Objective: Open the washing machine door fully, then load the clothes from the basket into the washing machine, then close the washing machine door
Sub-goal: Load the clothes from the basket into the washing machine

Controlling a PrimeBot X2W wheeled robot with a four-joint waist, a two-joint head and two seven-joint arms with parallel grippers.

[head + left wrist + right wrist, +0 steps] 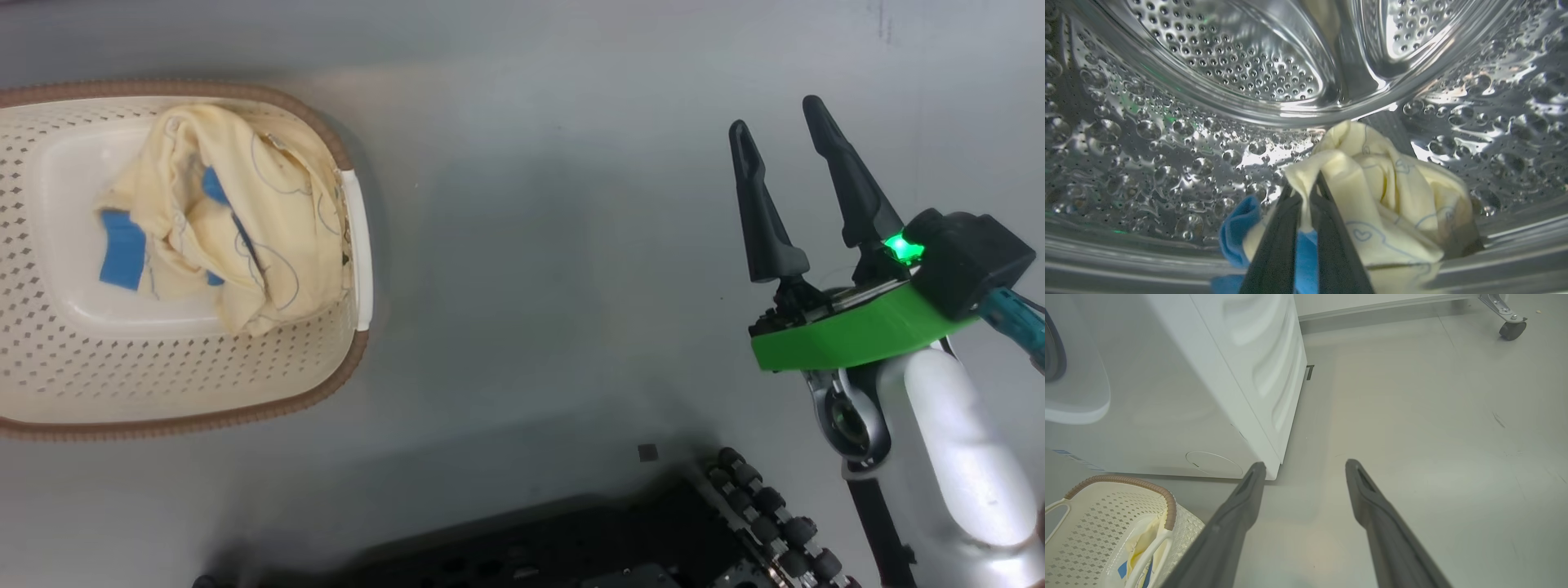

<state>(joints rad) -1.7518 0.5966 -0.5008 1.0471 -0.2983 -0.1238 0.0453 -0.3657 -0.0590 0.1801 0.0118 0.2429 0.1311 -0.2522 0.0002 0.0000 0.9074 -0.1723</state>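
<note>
Pinching a fold of the clothes, the left gripper has its fingers closed on the cream fabric inside the drum of the washing machine. Another garment lies crumpled in the basket on the floor. The right gripper hovers over bare floor, fingers spread and empty. The cloth looks light, limp and likely to trail; a raised crease near the heap's top seems the best hold.

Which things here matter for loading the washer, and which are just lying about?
Job: washer, basket, clothes in it, cloth gripped by left pincer inside drum, open right pincer.
Lying about: caster, small dark square on floor.
</note>
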